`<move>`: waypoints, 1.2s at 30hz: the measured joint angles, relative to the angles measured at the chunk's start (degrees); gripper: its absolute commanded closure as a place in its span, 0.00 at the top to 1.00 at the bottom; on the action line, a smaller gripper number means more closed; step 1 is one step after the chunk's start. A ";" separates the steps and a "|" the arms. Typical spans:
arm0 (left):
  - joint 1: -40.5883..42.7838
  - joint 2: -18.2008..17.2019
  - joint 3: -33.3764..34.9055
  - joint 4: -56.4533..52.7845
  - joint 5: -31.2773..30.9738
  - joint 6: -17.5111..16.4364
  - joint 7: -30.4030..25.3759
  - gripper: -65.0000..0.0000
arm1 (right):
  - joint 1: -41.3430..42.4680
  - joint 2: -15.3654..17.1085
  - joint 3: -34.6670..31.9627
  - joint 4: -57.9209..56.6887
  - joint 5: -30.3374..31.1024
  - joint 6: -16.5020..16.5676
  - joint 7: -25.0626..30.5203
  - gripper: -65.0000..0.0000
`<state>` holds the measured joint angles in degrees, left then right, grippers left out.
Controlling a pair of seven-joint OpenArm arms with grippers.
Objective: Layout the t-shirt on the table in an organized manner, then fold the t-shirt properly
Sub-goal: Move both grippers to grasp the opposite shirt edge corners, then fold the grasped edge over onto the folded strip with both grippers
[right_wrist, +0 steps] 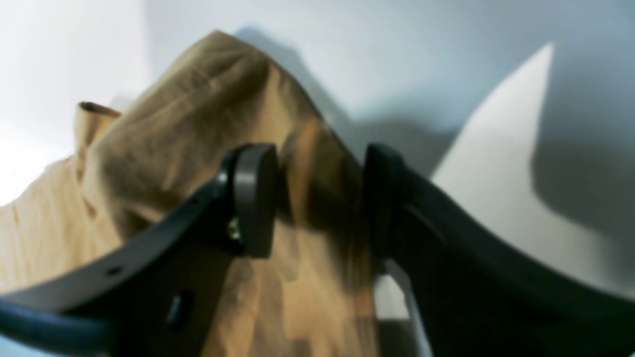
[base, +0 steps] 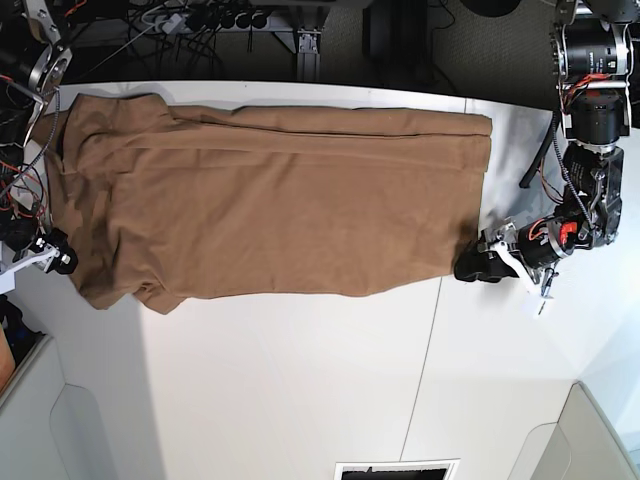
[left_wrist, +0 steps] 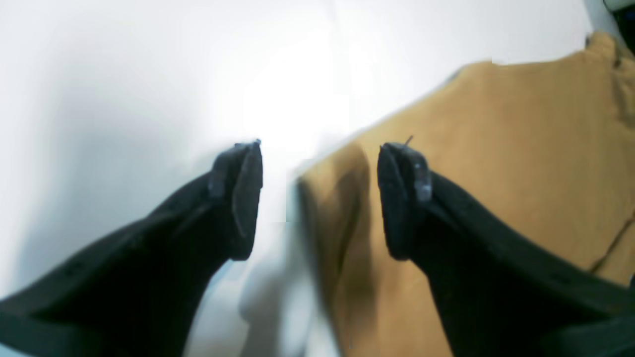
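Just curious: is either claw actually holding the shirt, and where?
Left gripper: open, holding nothing. Right gripper: jaws stand around a raised fold of the t-shirt, pinching not clear.

The near half of the counter [base: 300,380] lies bare, giving open passage from the front. The t-shirt [base: 270,210] covers the far half almost edge to edge. The left hand [base: 478,268] sits just beside its hem corner; the right hand [base: 55,255] crowds the sleeve side.
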<state>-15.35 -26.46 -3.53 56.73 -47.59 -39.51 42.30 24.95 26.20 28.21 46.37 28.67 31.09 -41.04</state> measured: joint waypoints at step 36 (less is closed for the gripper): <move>7.58 -9.20 2.10 22.38 -11.93 0.02 17.70 0.02 | -12.20 7.93 -8.00 22.53 6.51 0.42 -10.08 0.00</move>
<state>-7.77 -35.66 -1.43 79.11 -59.53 -39.48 60.01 12.75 34.13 20.21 68.90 35.18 31.51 -51.11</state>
